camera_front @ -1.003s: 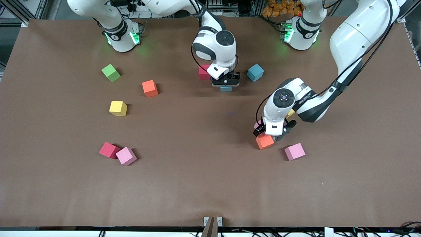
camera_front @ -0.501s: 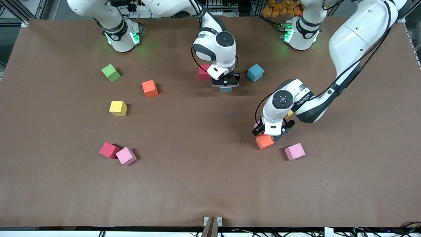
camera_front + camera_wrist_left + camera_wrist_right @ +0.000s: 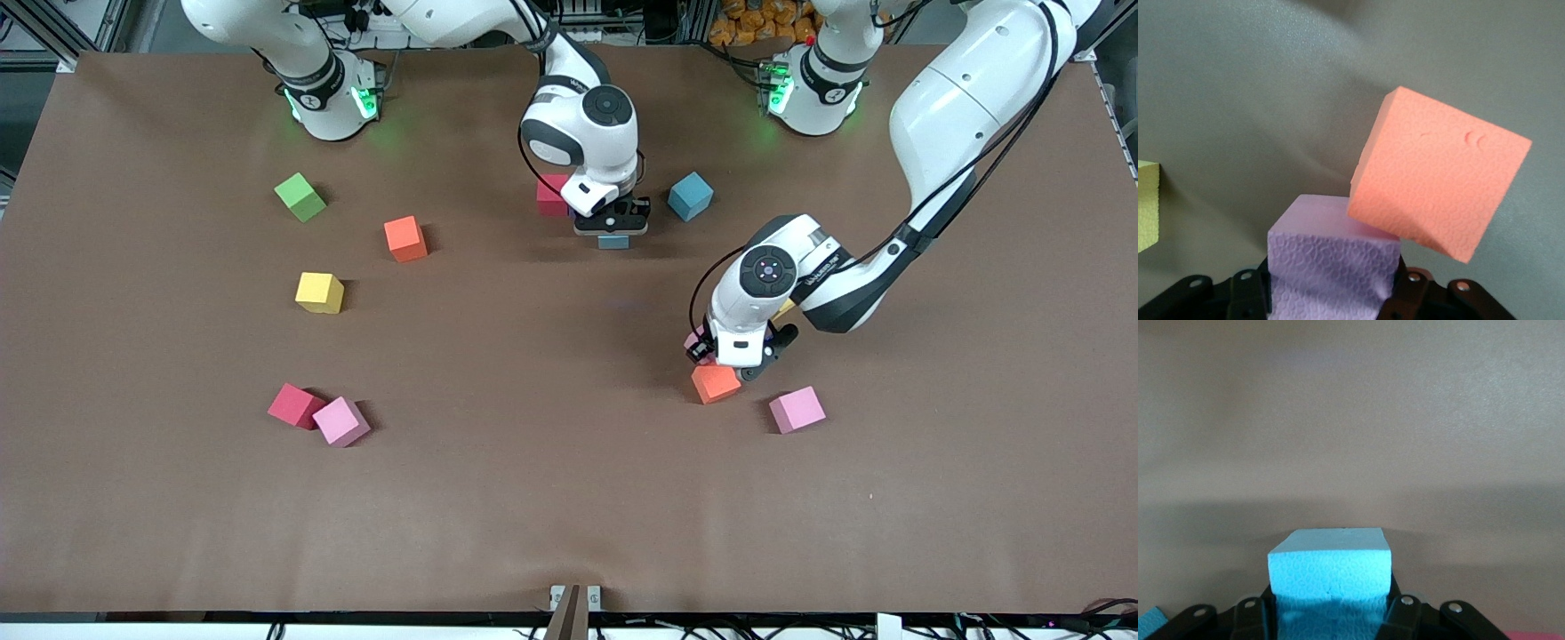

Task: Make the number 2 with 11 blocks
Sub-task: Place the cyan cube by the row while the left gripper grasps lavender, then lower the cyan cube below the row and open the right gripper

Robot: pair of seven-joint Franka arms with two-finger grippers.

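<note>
Gathering is the step I have in hand: no part of the 2 is laid out yet, and the blocks sit scattered. My left gripper (image 3: 731,363) is clamped on a purple block (image 3: 1331,257). My right gripper (image 3: 612,233) is clamped on a light blue block (image 3: 1330,567), with nothing but bare table (image 3: 569,498) ahead of it.

An orange block (image 3: 716,383) lies just in front of the left gripper's load, touching or nearly touching its top edge in the left wrist view, so I judge the lift has to go straight up or it will drag that orange one along. A pink block (image 3: 797,409) sits near the left gripper, toward the front camera, and a yellow block (image 3: 1146,203) just beside it.

Next I need a clear patch mid-table to start the digit, and both loads carried there and set square.

The front view hides both held blocks almost fully under the wrists; only the wrist views show how the jaws sit on them. In turn the front view alone shows the spread: a red block (image 3: 551,196) and a blue block (image 3: 691,196) flank the right gripper, with a second orange block (image 3: 405,238), a second yellow block (image 3: 319,292), a second red block (image 3: 295,405) touching a second pink block (image 3: 340,421), and a green block (image 3: 300,196) well apart toward the right arm's end.
</note>
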